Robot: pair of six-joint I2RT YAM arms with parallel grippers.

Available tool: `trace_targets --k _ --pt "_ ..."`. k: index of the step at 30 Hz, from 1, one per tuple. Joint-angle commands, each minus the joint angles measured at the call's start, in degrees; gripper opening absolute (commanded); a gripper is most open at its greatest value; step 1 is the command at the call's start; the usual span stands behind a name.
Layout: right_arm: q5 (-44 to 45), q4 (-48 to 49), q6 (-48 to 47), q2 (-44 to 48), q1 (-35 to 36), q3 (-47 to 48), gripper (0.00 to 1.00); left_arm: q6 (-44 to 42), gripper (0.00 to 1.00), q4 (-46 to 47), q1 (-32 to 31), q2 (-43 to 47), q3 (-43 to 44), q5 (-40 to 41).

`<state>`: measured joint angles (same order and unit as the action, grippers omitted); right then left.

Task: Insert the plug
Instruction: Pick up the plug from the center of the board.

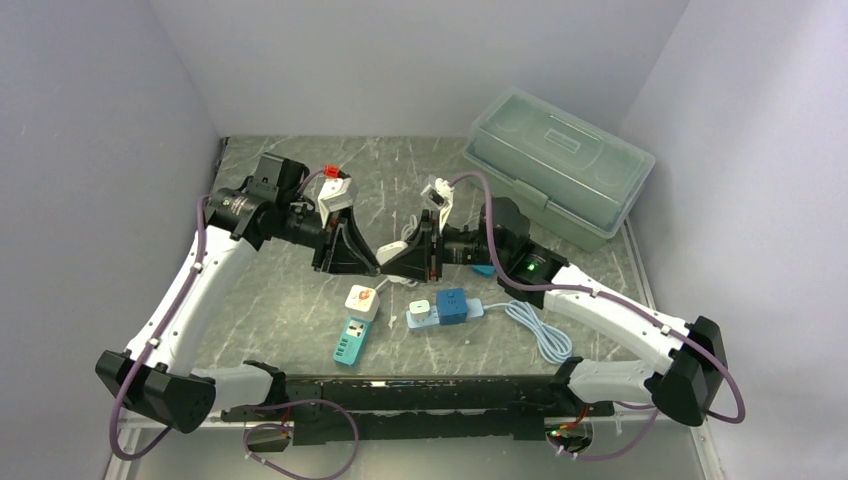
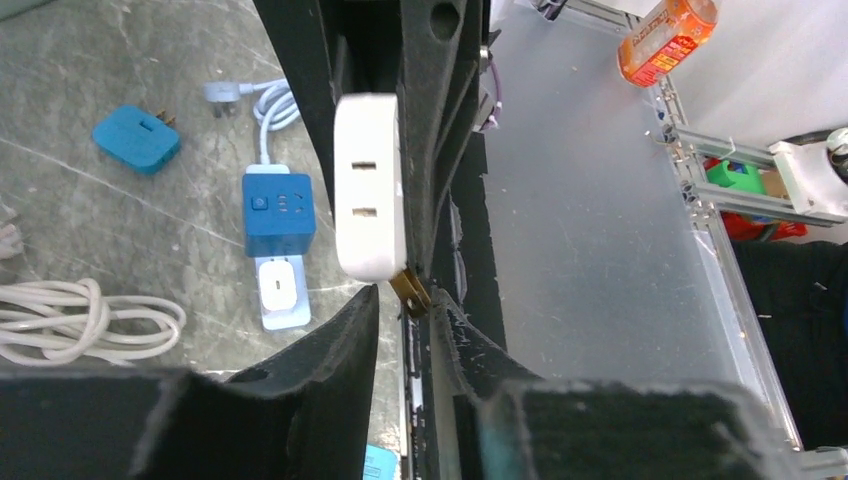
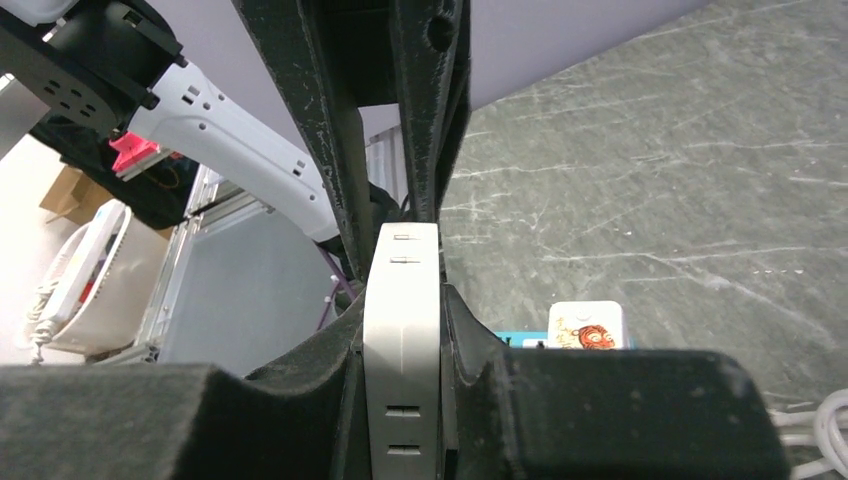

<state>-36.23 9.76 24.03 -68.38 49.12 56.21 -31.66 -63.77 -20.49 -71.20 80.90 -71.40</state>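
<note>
Right jaws grip the white plug (image 3: 402,340), left jaws seemingly closed on it too, blue socket cube (image 1: 452,305) at five o'clock.

White adapter (image 2: 370,180), brass prong (image 2: 410,290) between left claw (image 2: 415,305) tips; blue cube (image 2: 279,213) nearby.

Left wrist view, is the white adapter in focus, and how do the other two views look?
Left wrist: white adapter sharp, left fingers soft and dark. Right wrist: right fingers blurred, table crisp. Top external: evenly lit, no harsh shadows.
</note>
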Motion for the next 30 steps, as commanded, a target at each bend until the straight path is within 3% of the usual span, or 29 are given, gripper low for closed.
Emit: trace_targets --k 1,7,8,12,14,17,19,23,30 --pt "-2.5 2.6 -0.7 2.3 -0.9 3.3 0.0 -3.5 0.0 -4.2 0.0 -0.1 2.2 -1.9" --pt "-3.6 4.5 0.7 1.6 -1.0 3.4 0.0 0.7 0.0 1.0 0.0 1.4 0.6 -0.9" --pt "-3.6 4.3 0.6 1.4 -1.0 3.5 0.0 1.1 0.08 1.4 0.0 1.6 0.6 -0.7" --pt "-2.1 2.7 -0.7 1.9 -1.1 2.9 0.0 0.8 0.78 1.4 -0.1 2.6 -0.3 1.9" --pt "-0.2 0.5 -2.6 2.2 -1.1 2.5 0.0 -2.1 0.96 0.3 -0.1 3.4 -1.2 4.3" --pt "2.9 -2.4 -5.9 2.7 -1.1 0.8 0.0 -10.2 1.0 -2.7 -0.1 4.5 -3.4 9.0" --pt "5.1 -2.9 -7.6 3.4 -1.1 -2.0 0.0 -19.8 1.0 -5.6 -0.1 5.0 -5.7 14.0" --pt "9.2 -0.5 -9.9 5.4 -1.1 -8.0 0.0 -31.0 1.0 -4.9 -0.1 5.9 -14.3 22.7" --pt "13.4 -1.7 -12.3 8.5 -1.1 -12.6 0.0 -38.7 1.0 5.4 -0.4 5.4 -24.1 29.3"
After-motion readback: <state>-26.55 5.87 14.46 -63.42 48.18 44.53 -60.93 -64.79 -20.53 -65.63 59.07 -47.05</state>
